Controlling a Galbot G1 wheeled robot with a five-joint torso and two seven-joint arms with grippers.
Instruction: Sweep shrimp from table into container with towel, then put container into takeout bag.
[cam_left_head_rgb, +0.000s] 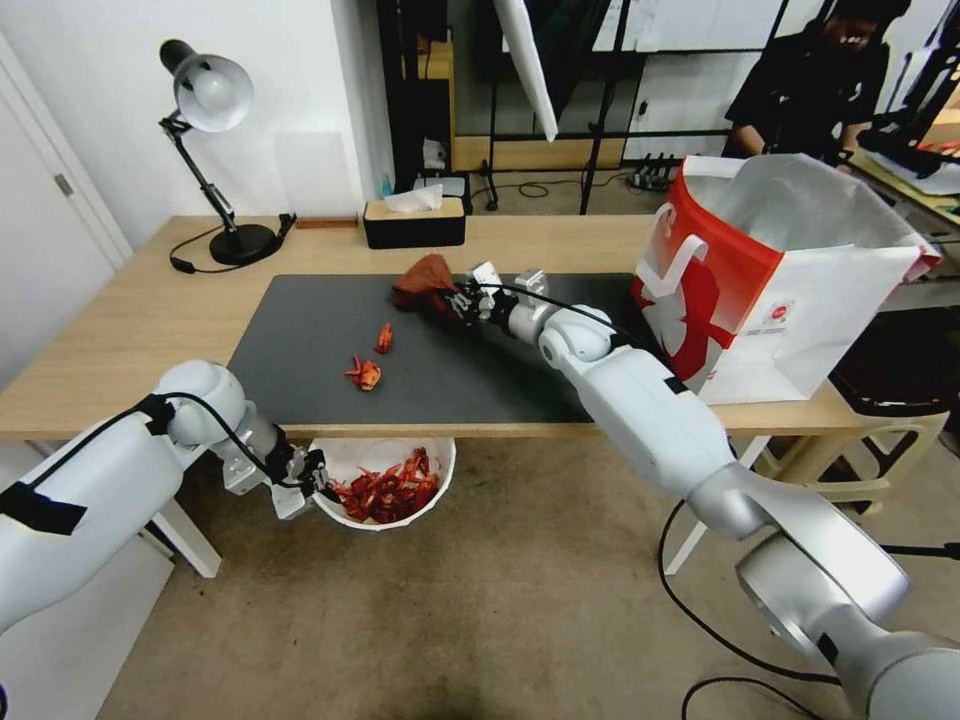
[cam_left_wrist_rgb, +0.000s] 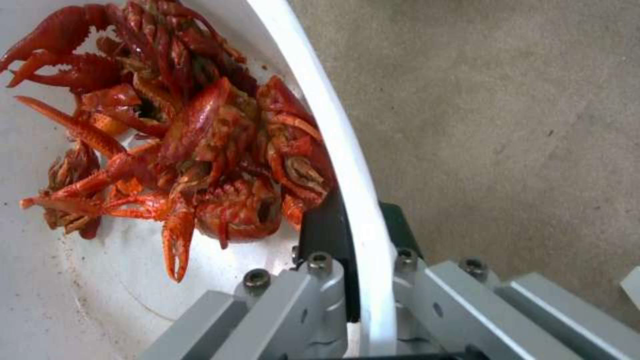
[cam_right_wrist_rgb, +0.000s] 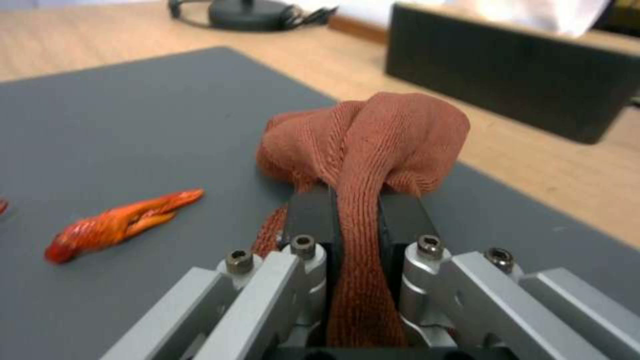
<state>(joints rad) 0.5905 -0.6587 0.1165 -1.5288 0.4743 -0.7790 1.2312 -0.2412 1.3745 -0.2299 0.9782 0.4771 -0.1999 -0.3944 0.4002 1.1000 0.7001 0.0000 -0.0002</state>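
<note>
Two shrimp (cam_left_head_rgb: 367, 360) lie nearer the surface's (cam_left_head_rgb: 120, 330) front edge than the towel (cam_left_head_rgb: 425, 280) clenched in the right jaws (cam_left_head_rgb: 462, 298); left jaws (cam_left_head_rgb: 318, 482) pinch the container (cam_left_head_rgb: 440, 462) rim below.

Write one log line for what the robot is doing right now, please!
left gripper: shut on container rim, below table edge | right gripper: shut on towel, on mat | shrimp: two pieces still on mat, rest in container

Container (cam_left_head_rgb: 385, 487) far rim hidden under table (cam_left_head_rgb: 120, 330) edge.
</note>
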